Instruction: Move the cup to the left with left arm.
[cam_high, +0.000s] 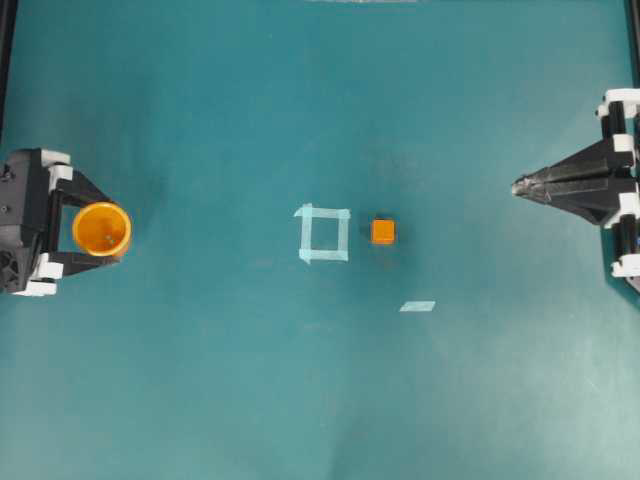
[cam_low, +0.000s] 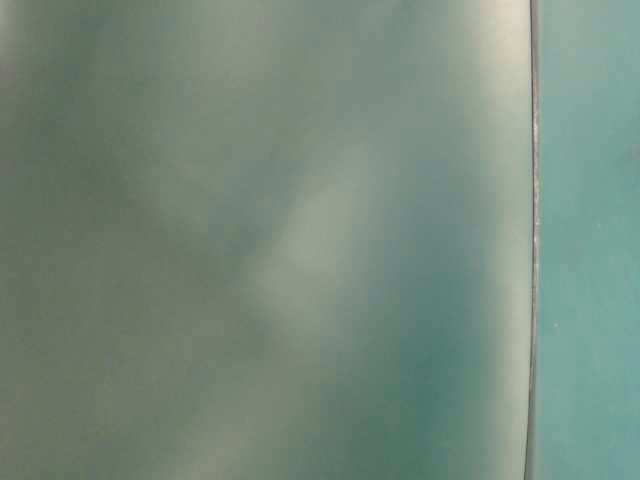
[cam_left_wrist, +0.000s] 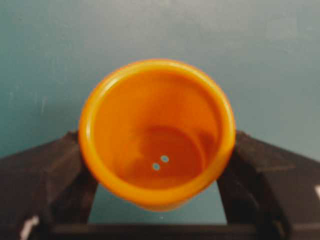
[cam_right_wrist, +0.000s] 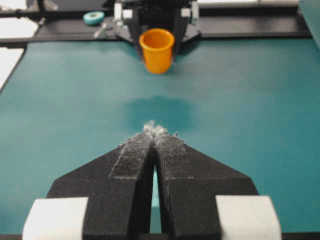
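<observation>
A blurred grey-green surface (cam_low: 260, 240) fills most of the frame, with a paler smear near its middle. A thin dark edge line (cam_low: 532, 240) runs top to bottom right of it; beyond that line lies a clearer teal strip (cam_low: 590, 240).

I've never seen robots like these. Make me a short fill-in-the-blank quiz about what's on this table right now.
1. The cup sits between the fingers of the ____ gripper.
2. The right gripper has its fingers ____.
3. The small orange cube lies just outside the ____ marked in pale tape.
4. Looking into the cup from the left wrist view, it holds ____.

Missing words: left; shut; square; nothing
</observation>
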